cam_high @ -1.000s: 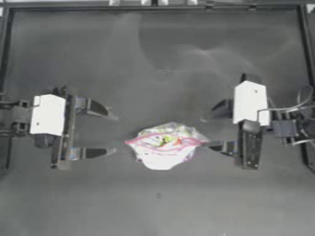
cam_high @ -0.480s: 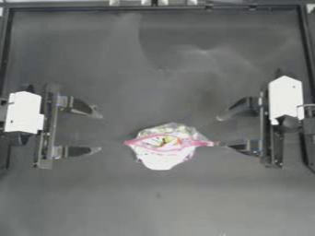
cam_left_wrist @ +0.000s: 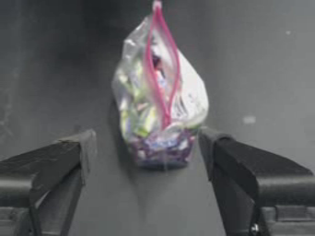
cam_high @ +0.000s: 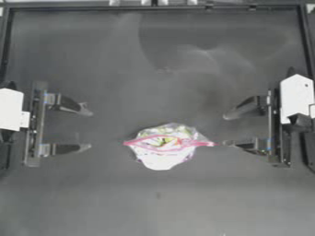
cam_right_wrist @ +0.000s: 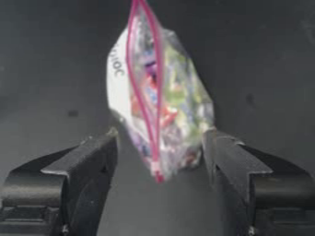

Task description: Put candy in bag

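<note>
**Bag at table centre, both grippers apart**

The left gripper is seen at the left, jaws spread, empty. The bag is found mid-table, its pink seal strip parted. The right gripper is held wide apart, just beside the bag.

Dim, even overhead light on the dark bench; a broad pale sheen spreads across its far half. Soft shadows trail beside the fingers of each gripper. The bag shows bright glare on its clear plastic. All views are soft; in the wrist views the near fingers blur, as does the bag's contents.
</note>
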